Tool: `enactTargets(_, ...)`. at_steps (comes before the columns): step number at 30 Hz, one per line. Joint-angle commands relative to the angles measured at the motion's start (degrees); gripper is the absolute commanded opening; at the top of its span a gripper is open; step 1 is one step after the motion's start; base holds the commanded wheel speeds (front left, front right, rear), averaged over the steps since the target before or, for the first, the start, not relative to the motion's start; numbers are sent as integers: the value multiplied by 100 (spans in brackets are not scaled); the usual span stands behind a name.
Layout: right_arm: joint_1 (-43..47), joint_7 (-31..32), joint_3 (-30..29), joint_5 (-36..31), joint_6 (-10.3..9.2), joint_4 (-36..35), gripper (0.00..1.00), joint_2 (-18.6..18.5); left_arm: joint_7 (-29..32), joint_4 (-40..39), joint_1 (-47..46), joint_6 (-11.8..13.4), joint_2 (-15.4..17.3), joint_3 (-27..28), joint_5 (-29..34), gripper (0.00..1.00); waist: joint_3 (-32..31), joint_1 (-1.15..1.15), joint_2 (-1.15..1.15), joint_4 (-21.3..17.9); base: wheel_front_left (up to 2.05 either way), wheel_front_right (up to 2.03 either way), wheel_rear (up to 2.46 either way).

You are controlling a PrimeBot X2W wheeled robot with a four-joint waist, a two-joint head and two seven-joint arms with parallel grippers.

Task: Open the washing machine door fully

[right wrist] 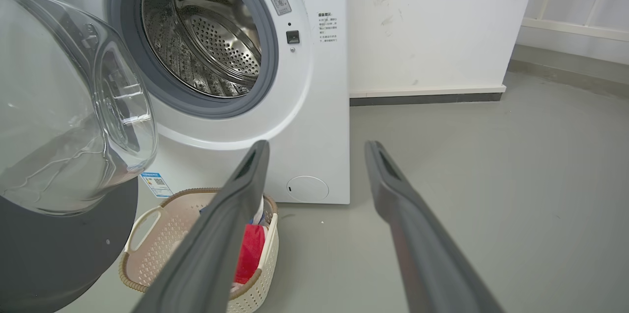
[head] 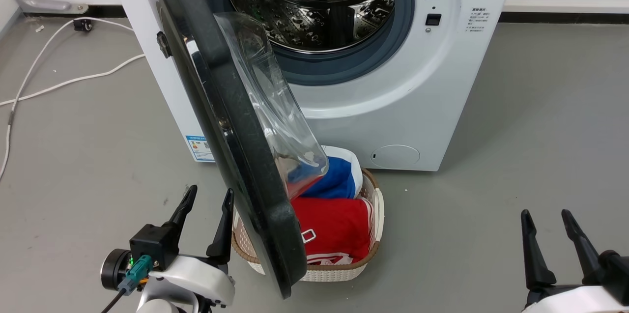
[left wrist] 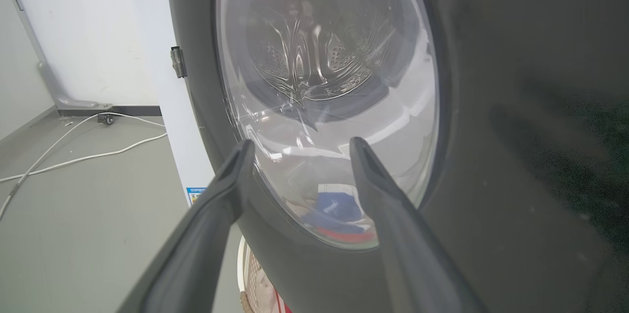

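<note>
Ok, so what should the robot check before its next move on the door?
1. The washing machine door is unlatched and stands partway open: ok.
2. The door is fully open: not ok.
3. The left gripper is open, facing the door's outer side, gripping nothing: ok.
4. The right gripper is open, apart from the door: ok.
5. The laundry basket is clear of the door's lower edge: cannot tell.
</note>
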Motion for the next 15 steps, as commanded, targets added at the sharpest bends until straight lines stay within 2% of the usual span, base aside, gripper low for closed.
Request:
enactTargets(1, 20, -33, 27, -32, 1, 19, 100, 35, -12, 8, -53, 5, 32, 7, 15, 100, -15, 0, 0, -4, 0, 0, 0)
enactTargets(15, 23, 34, 128, -316, 1, 42, 100, 54, -6, 93, -37, 98, 67, -25, -33, 100, -115, 0, 0, -4, 0, 0, 0)
